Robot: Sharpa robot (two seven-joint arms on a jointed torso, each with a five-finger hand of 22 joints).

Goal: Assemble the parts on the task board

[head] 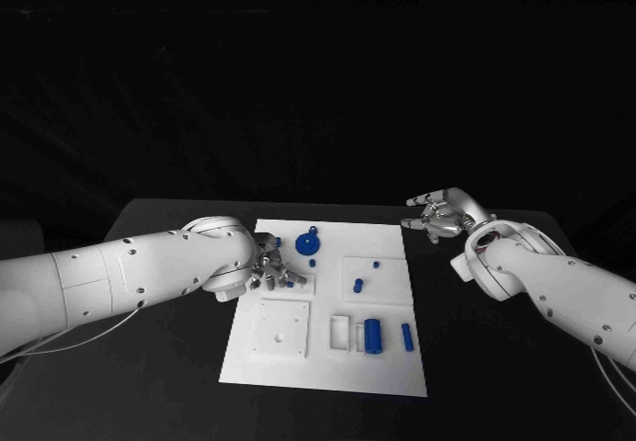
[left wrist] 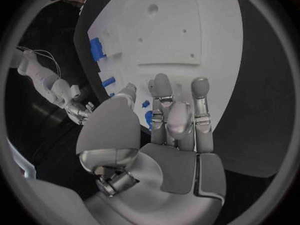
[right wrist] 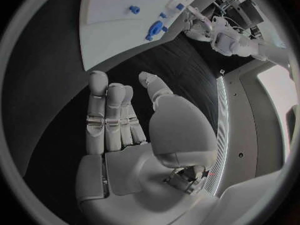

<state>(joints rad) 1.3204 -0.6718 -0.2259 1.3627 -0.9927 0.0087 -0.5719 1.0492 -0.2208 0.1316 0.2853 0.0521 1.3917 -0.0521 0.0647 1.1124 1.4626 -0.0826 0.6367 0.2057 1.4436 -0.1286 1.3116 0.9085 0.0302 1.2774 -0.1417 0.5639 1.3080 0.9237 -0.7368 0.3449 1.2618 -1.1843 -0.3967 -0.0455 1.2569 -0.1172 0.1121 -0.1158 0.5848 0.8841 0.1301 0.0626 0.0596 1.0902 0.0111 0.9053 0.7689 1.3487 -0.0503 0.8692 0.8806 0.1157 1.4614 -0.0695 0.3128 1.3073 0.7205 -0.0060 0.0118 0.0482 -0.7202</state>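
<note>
The white task board (head: 332, 367) lies mid-table. On it are a round blue part with a small handle (head: 308, 243), two short blue pegs (head: 375, 265) (head: 357, 285), a blue cylinder (head: 375, 335) and a thin blue bar (head: 407, 337). My left hand (head: 270, 271) hovers over the board's left side with its fingers pointing down and apart, holding nothing. In the left wrist view a small blue part (left wrist: 149, 118) shows on the board (left wrist: 187, 25) just beyond the fingers (left wrist: 164, 92). My right hand (head: 444, 214) is raised off the board's far right corner, fingers spread and empty (right wrist: 119, 120).
A raised white square block (head: 281, 328) and white slot frames (head: 341, 333) sit on the board's near half. Black table (head: 504, 367) surrounds the board on all sides. In the right wrist view the left arm (right wrist: 225, 35) reaches over the board (right wrist: 106, 30).
</note>
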